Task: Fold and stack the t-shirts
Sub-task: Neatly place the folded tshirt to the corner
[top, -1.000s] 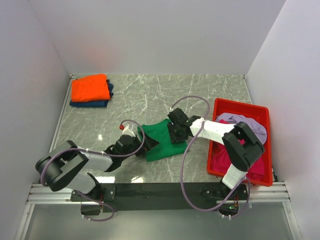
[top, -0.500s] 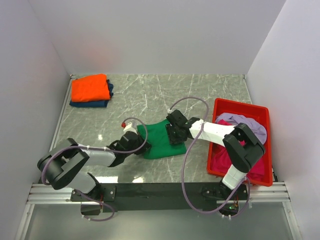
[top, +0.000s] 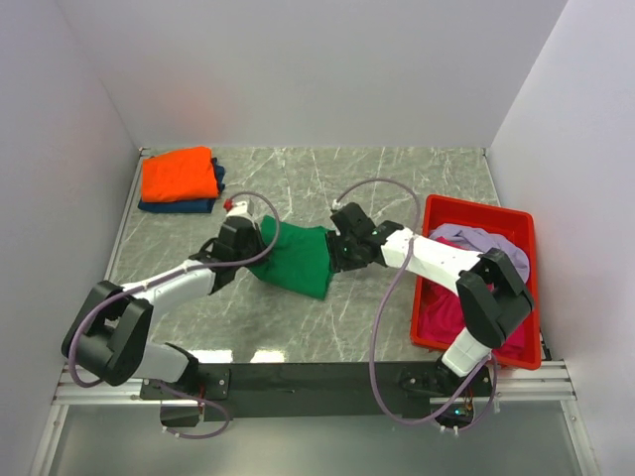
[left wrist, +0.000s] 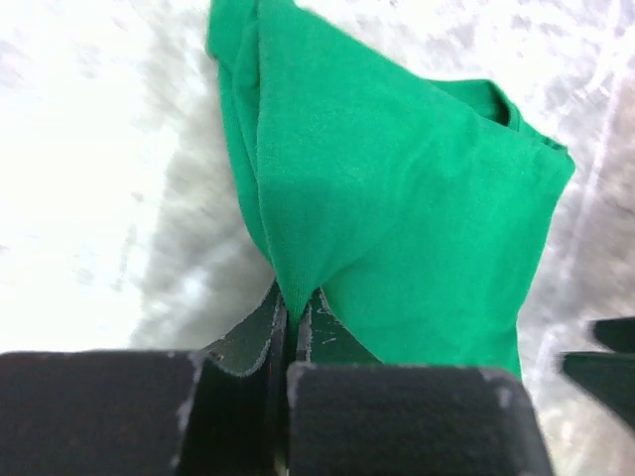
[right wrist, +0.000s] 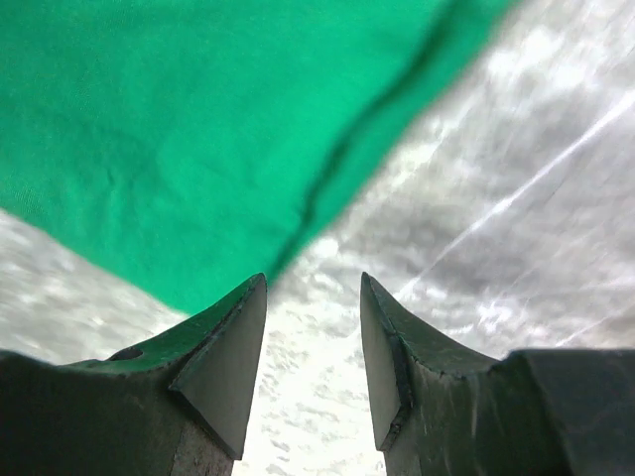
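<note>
firmly in left pincer (left wrist: 291,324): green t-shirt (left wrist: 397,218)

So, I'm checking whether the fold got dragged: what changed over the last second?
The left gripper, shut on the green t-shirt, moved leftward and away from the bases, dragging the shirt with it. The shirt now lies tilted. The right gripper followed slightly and stands open at the shirt's right edge. The orange t-shirt, the navy t-shirt beneath it and the red bin stayed put.

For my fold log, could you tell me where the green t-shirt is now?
In the top view, the green t-shirt sits mid-table, pinched by the left gripper, beside the open right gripper, left of the red bin.
</note>
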Robot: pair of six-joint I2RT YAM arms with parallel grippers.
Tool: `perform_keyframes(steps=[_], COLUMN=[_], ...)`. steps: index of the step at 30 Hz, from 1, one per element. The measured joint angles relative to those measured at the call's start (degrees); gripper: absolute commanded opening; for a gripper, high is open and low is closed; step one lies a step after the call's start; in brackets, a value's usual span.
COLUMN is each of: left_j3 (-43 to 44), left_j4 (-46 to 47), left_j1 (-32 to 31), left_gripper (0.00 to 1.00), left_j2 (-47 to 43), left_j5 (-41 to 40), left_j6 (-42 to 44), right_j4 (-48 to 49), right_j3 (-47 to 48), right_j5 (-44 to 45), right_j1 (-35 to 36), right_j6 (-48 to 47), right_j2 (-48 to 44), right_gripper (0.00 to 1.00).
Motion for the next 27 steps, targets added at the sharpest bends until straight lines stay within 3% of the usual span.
perform_keyframes(steps=[6,12,20,27], left_j3=[6.99,11.72,10.84,3.74], left_j4=[-4.57,-6.43,-6.67,-3.48], left_j1=[6.49,8.26,6.19,1.99], left_gripper=[0.00,0.00,0.00,0.00], left_j2=[2.89,7.54,8.26,8.55], left_j5=[4.59,10.69,15.45,14.71], left_j6=[9.53,14.14,9.66,2.58], right_j4=[0.04,0.55,1.53,2.08], right_j3=[3.54,3.34,1.99,1.79], right_j5=[-1.36,-2.93,-4.37,-4.90], right_j1=[-2.84,-5.38,-7.63,-7.74], right_j6=[-1.27,-2.27,-2.91,-2.91], right_j2=[-1.22,-1.36,-0.98,-0.81], right_gripper=[0.50,0.50,0.50,0.50])
